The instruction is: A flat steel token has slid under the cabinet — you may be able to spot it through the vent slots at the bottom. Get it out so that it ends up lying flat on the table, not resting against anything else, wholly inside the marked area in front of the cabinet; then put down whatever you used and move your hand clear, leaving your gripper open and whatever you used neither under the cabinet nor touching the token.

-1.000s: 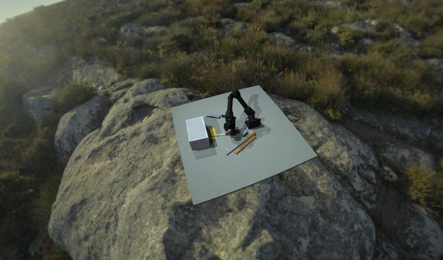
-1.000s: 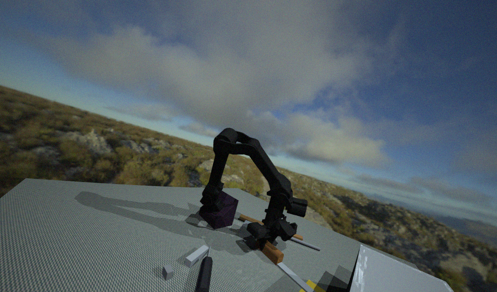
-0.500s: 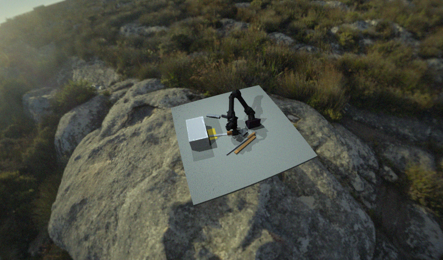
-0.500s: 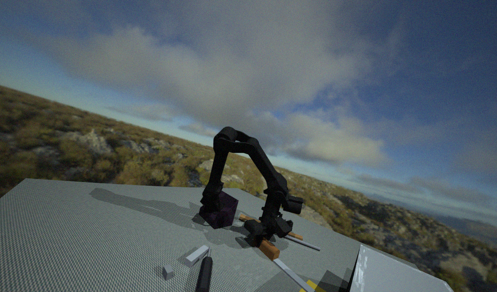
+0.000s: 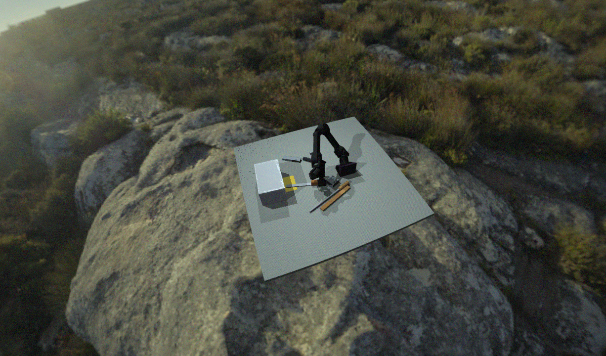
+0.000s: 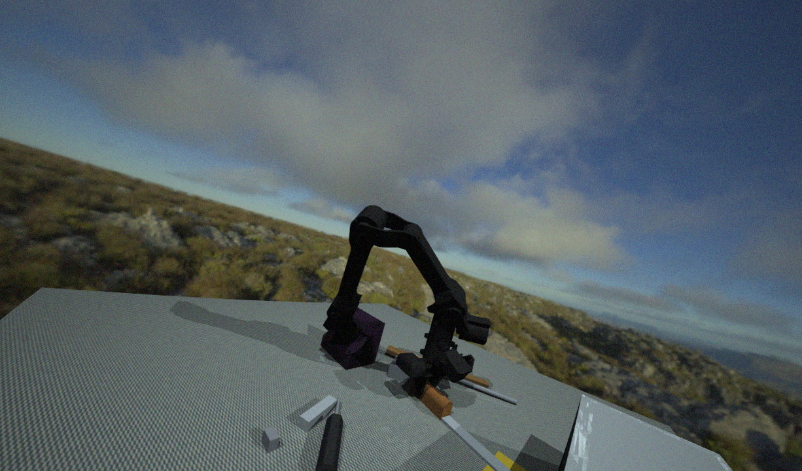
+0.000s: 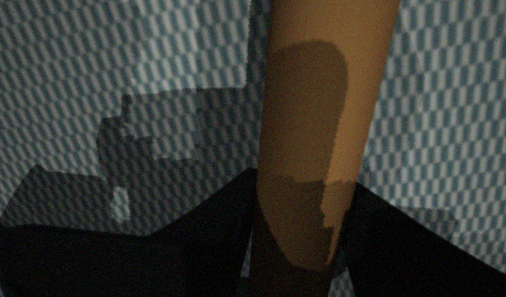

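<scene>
In the top view, the hand (image 5: 320, 182) (image 6: 421, 387) (image 7: 296, 183) is closed around the orange handle (image 5: 314, 182) (image 6: 436, 401) (image 7: 314, 103) of a tool, low over the bench (image 5: 340, 234) (image 6: 128, 375). The tool's pale blade (image 5: 302, 184) (image 6: 473, 441) points to nine o'clock, across the yellow area (image 5: 290, 180) (image 6: 507, 460) in front of the white cabinet (image 5: 269, 176) (image 6: 638, 439). The steel token cannot be made out, so its place cannot be told. An orange bar (image 5: 335, 197) lies between four and five o'clock from the hand, beside a dark rod (image 5: 322, 202) (image 6: 497, 395). In the exterior view, a black handle (image 6: 330, 442) and a small grey block (image 6: 270, 437) lie around eight o'clock from the hand.
</scene>
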`<state>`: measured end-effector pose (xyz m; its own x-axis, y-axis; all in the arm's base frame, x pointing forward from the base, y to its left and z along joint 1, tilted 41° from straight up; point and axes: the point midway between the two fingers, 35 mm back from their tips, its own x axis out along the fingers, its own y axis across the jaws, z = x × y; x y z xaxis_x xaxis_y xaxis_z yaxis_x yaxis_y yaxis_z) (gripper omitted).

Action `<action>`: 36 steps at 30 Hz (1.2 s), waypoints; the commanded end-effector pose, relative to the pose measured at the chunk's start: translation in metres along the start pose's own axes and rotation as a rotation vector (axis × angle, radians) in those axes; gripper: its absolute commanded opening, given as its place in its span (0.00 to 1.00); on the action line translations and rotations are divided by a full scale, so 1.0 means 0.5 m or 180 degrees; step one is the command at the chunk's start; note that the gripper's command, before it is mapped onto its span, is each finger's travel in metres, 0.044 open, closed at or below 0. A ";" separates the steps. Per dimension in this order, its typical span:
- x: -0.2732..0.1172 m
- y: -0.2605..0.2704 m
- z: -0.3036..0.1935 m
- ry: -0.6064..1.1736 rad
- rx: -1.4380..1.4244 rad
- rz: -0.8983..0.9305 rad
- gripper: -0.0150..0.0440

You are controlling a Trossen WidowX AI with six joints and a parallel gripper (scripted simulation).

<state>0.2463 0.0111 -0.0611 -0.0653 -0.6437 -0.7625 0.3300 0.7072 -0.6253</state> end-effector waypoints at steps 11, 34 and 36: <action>-0.005 0.036 -0.004 0.0009 0.0144 0.0017 0.25; -0.007 0.077 -0.011 0.0012 0.0217 0.0019 0.25; -0.007 0.081 -0.012 0.0012 0.0218 0.0020 0.25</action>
<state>0.2521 0.0387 -0.0821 -0.0708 -0.6415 -0.7638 0.3955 0.6850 -0.6119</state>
